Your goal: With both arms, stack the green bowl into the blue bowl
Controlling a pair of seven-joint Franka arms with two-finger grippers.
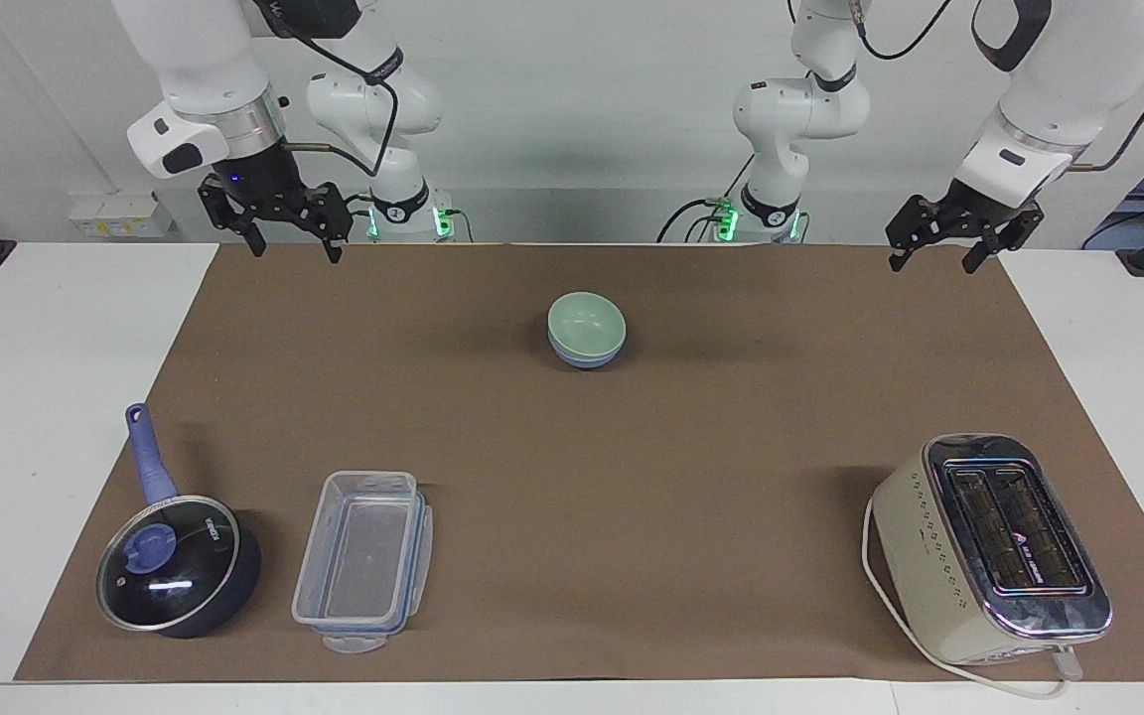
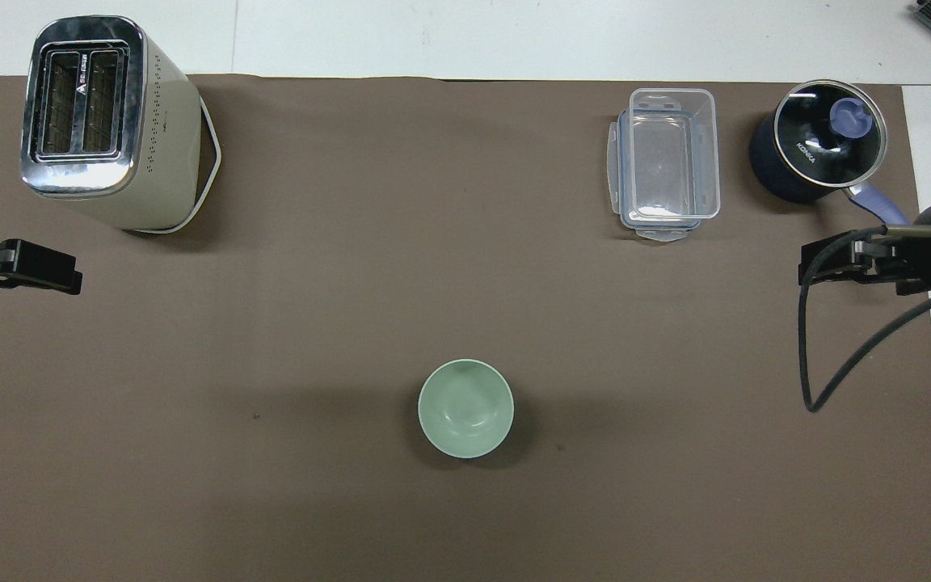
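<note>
The pale green bowl (image 1: 586, 322) sits nested inside the periwinkle-blue bowl (image 1: 584, 359) on the brown mat, midway between the two arms. In the overhead view only the green bowl (image 2: 465, 408) shows; the blue bowl is hidden under it. My right gripper (image 1: 296, 250) hangs open and empty over the mat's corner at the right arm's end, and also shows in the overhead view (image 2: 809, 267). My left gripper (image 1: 931, 266) hangs open and empty over the mat's corner at the left arm's end, and also shows in the overhead view (image 2: 69, 279). Both are well apart from the bowls.
A cream toaster (image 1: 991, 546) stands farther from the robots at the left arm's end. A clear plastic container (image 1: 363, 558) and a dark saucepan with a glass lid and blue handle (image 1: 175, 561) stand farther from the robots at the right arm's end. The brown mat (image 1: 711, 447) covers the white table.
</note>
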